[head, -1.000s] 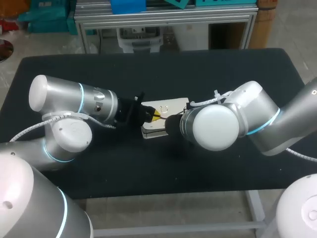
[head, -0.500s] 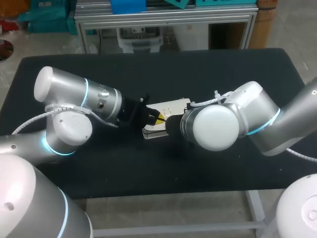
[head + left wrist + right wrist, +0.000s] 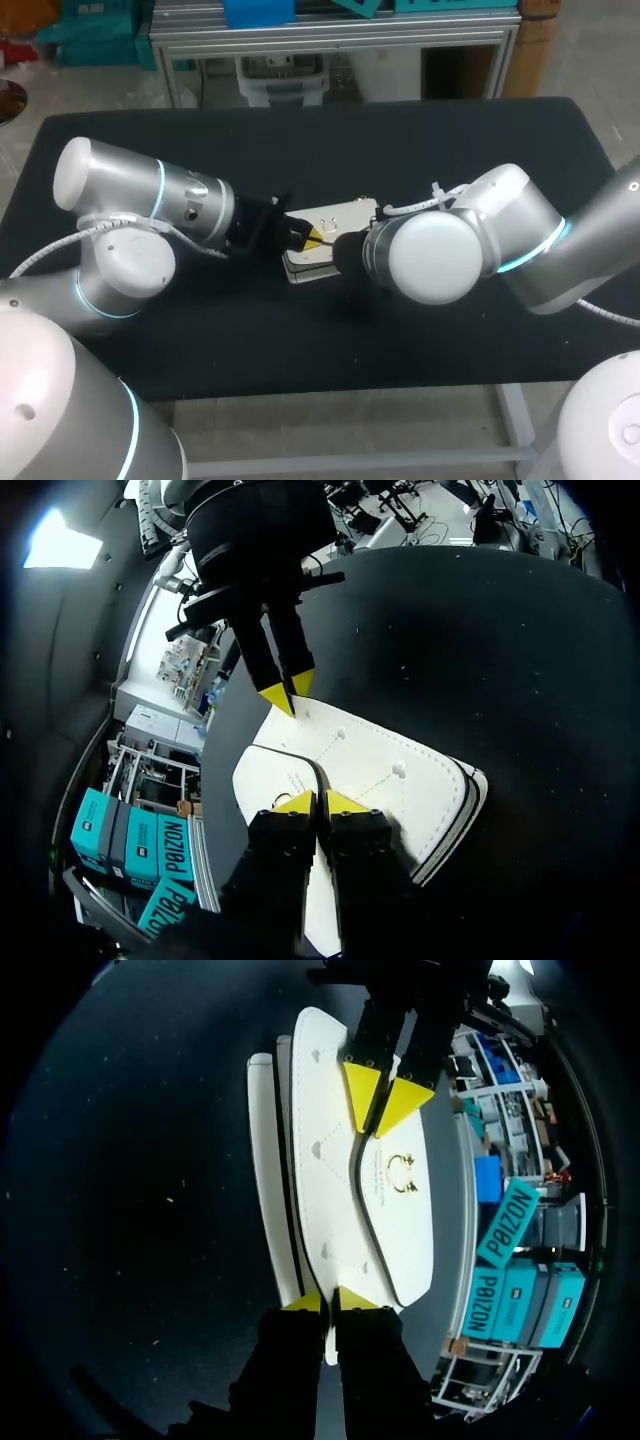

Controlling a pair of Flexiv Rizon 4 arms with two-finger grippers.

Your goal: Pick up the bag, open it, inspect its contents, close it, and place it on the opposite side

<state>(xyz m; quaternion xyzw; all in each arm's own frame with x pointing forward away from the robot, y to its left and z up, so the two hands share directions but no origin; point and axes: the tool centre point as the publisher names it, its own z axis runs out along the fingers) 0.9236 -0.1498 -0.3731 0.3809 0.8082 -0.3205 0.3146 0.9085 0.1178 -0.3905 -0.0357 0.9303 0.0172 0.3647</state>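
Head view, white bag [image 3: 340, 215] lying flat at the middle of the black counter [image 3: 450, 150], between the two arms — left end effector [image 3: 320, 802] pinched tight on its flap edge, right end effector [image 3: 330, 1301] clamped on the opposite end.

left tool [image 3: 312, 238] and bag [image 3: 335, 218] slightly farther left than before
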